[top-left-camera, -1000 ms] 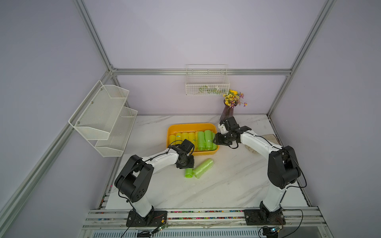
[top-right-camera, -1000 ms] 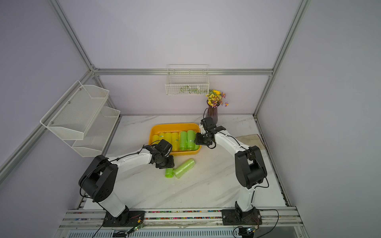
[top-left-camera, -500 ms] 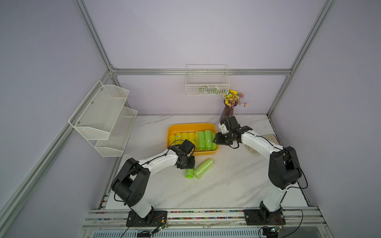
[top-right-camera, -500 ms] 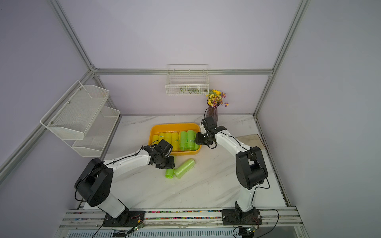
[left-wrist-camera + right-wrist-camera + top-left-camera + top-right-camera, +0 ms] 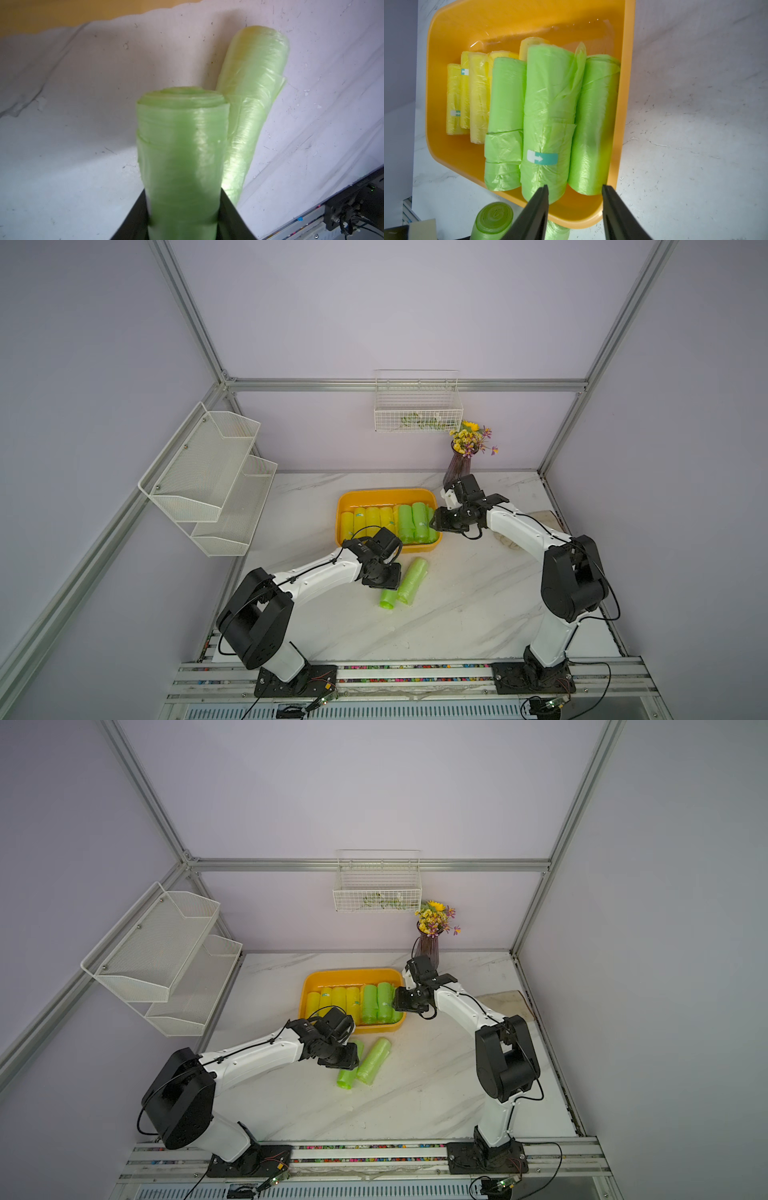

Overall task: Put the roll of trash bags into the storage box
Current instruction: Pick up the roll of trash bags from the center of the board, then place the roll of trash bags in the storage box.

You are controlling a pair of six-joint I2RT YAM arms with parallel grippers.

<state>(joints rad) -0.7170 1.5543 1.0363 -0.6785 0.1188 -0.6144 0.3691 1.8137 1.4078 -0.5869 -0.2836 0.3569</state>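
Your left gripper (image 5: 184, 199) clamps the green plastic bag roll (image 5: 388, 602), lower centre; lift it over the orange-yellow plastic tub (image 5: 386, 491) rim. Right gripper (image 5: 575, 187) gapes empty.

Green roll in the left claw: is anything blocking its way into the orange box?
Nothing lies on the table between the green roll held by the left gripper and the orange box. It must clear the box's near wall, though, and other rolls already line the floor there; the right gripper hangs over one end.
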